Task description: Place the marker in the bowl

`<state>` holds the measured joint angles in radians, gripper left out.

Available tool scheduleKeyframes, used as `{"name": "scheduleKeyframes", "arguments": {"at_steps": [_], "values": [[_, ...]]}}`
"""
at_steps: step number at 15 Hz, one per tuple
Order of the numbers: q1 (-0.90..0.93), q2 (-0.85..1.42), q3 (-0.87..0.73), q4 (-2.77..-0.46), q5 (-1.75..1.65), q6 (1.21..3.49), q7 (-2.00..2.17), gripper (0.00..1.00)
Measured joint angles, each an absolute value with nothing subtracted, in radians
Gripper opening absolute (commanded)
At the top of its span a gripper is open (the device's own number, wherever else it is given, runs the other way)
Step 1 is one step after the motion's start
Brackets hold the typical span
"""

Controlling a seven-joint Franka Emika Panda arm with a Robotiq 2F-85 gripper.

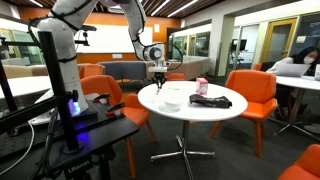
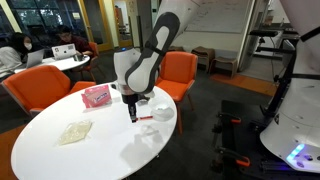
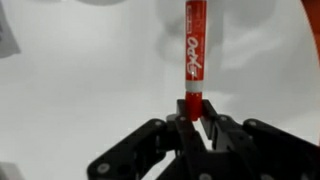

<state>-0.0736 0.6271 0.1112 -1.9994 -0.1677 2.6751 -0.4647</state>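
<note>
In the wrist view my gripper (image 3: 195, 112) is shut on the red marker (image 3: 194, 45), gripping its lower end. The marker points straight away from the jaws over the white tabletop. In both exterior views the gripper (image 1: 158, 78) (image 2: 132, 112) hangs above the round white table (image 1: 190, 112) (image 2: 60, 155), pointing down. The white bowl (image 1: 172, 98) (image 2: 162, 110) sits on the table close beside the gripper. A sliver of the bowl's edge shows at the top of the wrist view.
A pink-and-white carton (image 1: 203, 86) (image 2: 97, 97) stands on the table. A flat bundle (image 1: 212, 100) (image 2: 73, 132) lies near it. Orange chairs (image 1: 252, 95) (image 2: 40, 90) ring the table. The robot's base cart (image 1: 75, 125) stands beside the table.
</note>
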Motion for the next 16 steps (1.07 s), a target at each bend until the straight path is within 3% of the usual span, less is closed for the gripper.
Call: {"name": "scheduleKeyframes", "arguments": {"at_steps": [9, 16], "values": [[-0.378, 0.518, 0.245, -2.025, 0.055, 2.658, -0.859, 0.05], [-0.435, 0.519, 0.219, -2.064, 0.115, 2.651, -0.965, 0.05]]}}
